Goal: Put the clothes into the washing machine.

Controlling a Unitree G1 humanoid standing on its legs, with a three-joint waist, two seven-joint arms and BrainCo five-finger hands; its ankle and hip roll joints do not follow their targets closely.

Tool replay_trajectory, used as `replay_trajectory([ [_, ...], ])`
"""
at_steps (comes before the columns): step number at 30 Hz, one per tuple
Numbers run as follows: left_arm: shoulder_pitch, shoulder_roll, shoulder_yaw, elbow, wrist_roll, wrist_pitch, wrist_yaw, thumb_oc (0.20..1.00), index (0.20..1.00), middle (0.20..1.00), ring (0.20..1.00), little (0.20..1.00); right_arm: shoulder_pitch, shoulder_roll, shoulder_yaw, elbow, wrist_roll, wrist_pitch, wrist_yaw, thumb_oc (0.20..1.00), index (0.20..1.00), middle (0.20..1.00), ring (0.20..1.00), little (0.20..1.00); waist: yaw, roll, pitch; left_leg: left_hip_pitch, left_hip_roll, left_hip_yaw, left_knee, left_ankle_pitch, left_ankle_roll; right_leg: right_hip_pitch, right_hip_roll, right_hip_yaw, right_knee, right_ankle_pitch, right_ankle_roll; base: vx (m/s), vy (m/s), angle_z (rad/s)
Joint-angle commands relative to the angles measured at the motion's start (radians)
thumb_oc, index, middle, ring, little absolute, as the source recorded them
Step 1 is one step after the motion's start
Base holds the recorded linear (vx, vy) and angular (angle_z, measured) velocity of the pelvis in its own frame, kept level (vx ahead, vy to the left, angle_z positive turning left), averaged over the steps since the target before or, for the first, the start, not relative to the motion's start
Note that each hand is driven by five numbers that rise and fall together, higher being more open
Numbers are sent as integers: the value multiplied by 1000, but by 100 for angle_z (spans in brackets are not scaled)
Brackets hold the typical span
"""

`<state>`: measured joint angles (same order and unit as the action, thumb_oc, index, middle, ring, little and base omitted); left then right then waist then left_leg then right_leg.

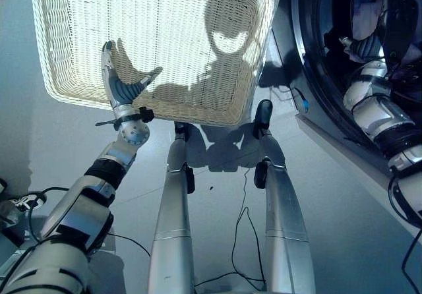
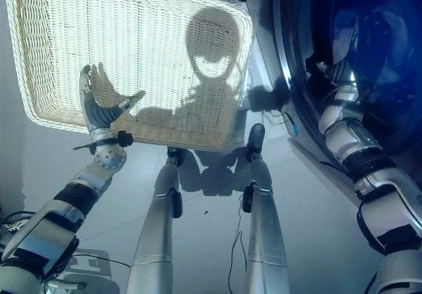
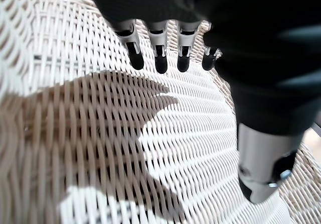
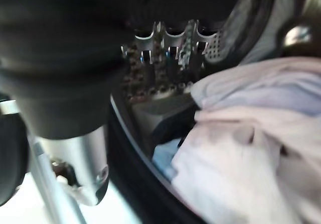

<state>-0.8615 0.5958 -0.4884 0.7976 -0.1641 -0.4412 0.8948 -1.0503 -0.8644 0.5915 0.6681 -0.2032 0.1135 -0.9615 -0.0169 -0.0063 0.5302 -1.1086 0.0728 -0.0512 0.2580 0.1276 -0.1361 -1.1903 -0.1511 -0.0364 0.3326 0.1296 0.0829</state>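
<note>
Our left hand (image 1: 119,83) hangs over the near edge of the white wicker basket (image 1: 165,17), fingers (image 3: 160,58) straight and spread, thumb out to the side, gripping nothing. In the left wrist view we see those dark-tipped fingers above the bare weave of the basket's floor, with the hand's shadow on the wicker and no cloth under it. The basket stands on the pale floor (image 1: 217,195) in front of us, just beside the washing machine (image 1: 310,76) on our right.

Our right arm reaches into the machine's round opening, and in the eye views the right hand (image 4: 165,48) is lost in the dark of the drum. In the right wrist view we see its fingers pointing straight at the perforated metal wall of the drum (image 4: 135,78), relaxed rather than curled, and with nothing held between them. The clothes (image 4: 251,143) lie inside the drum just beside that hand: a pile of pale pink and white cloth, with a bit of light blue fabric showing at its lower edge against the dark door seal (image 4: 135,169). We cannot tell whether the fingers touch the pile. In the left eye view we also make out a patch of pale cloth deep in the opening, beyond the right forearm.
</note>
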Motion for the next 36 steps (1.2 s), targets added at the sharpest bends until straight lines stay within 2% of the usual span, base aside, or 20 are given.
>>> replay_trajectory([
  [1,32,-30,73,-28,53,-5,24,1000,1000,1000,1000,1000,45,-10,-31,-61,-74,-43,4,1000,1000,1000,1000,1000,-23,8,-10,30,-81,23,72,-83,75,70,80,-65,7,-15,48,0,0,0],
  [7,93,-65,89,-23,78,-13,3,1000,1000,1000,1000,1000,201,46,-74,-70,-90,-97,22,1000,1000,1000,1000,1000,-32,2,-10,116,-82,34,55,-84,80,145,81,-56,-8,-8,51,-40,28,1],
  [11,135,-87,95,-23,105,-19,-12,1000,1000,1000,1000,1000,281,78,-89,-80,-102,-110,32,1000,1000,1000,1000,1000,-33,1,-10,169,-82,43,41,-83,85,193,79,-57,-15,-7,51,-41,10,1],
  [12,170,-100,101,-20,123,-22,-37,1000,1000,1000,1000,1000,347,110,-102,-74,-108,-125,35,1000,1000,1000,1000,1000,-32,0,-10,225,-80,49,24,-85,86,245,72,-60,-28,-7,54,-46,-7,2],
  [14,188,-104,103,-16,126,-27,-52,1000,1000,1000,1000,1000,377,125,-106,-72,-105,-136,33,1000,1000,1000,1000,1000,-32,-1,-10,256,-79,52,13,-86,86,274,69,-62,-36,-8,54,-52,-11,1],
  [18,274,-125,100,5,148,-29,-142,1000,1000,1000,1000,1000,484,190,-112,-48,-101,-176,86,1000,1000,1000,1000,1000,-24,0,-10,397,-71,60,-28,-97,85,401,55,-67,-59,-20,58,-25,-3,0],
  [21,329,-130,91,25,134,-33,-208,1000,1000,1000,1000,1000,539,224,-118,-32,-105,-178,113,1000,1000,1000,1000,1000,-16,4,-10,482,-65,62,-54,-98,83,477,48,-68,-71,-27,61,6,0,1],
  [23,449,-138,95,58,126,-47,-294,1000,1000,1000,1000,1000,652,257,-143,8,-89,-239,197,1000,1000,1000,1000,1000,0,11,-10,644,-53,77,-116,-98,77,634,28,-74,-115,-43,72,28,15,3],
  [26,523,-147,102,109,101,-47,-365,1000,1000,1000,1000,1000,730,287,-161,72,-31,-292,271,1000,1000,1000,1000,1000,9,12,-10,781,-48,82,-152,-105,71,777,19,-73,-153,-57,72,58,13,-5],
  [27,559,-153,109,131,101,-38,-402,1000,1000,1000,1000,1000,767,308,-171,98,-4,-307,312,1000,1000,1000,1000,1000,10,13,-21,836,-44,84,-173,-103,67,839,17,-74,-180,-57,69,94,0,2],
  [31,641,-163,130,169,75,-14,-486,1000,1000,1000,1000,1000,846,355,-188,149,3,-318,380,1000,1000,1000,1000,1000,12,15,-94,928,-34,90,-220,-100,56,947,15,-77,-236,-62,63,124,-9,4],
  [33,710,-176,162,212,81,18,-572,1000,1000,1000,1000,1000,910,397,-218,236,48,-327,472,1000,1000,1000,1000,1000,15,11,-177,1010,-29,100,-255,-99,53,1045,15,-79,-281,-66,62,223,-33,3],
  [36,760,-190,195,252,69,45,-659,1000,1000,1000,1000,1000,951,448,-256,344,122,-323,556,1000,1000,1000,1000,1000,21,11,-247,1073,-24,100,-279,-97,53,1115,15,-81,-304,-70,60,181,-13,9],
])
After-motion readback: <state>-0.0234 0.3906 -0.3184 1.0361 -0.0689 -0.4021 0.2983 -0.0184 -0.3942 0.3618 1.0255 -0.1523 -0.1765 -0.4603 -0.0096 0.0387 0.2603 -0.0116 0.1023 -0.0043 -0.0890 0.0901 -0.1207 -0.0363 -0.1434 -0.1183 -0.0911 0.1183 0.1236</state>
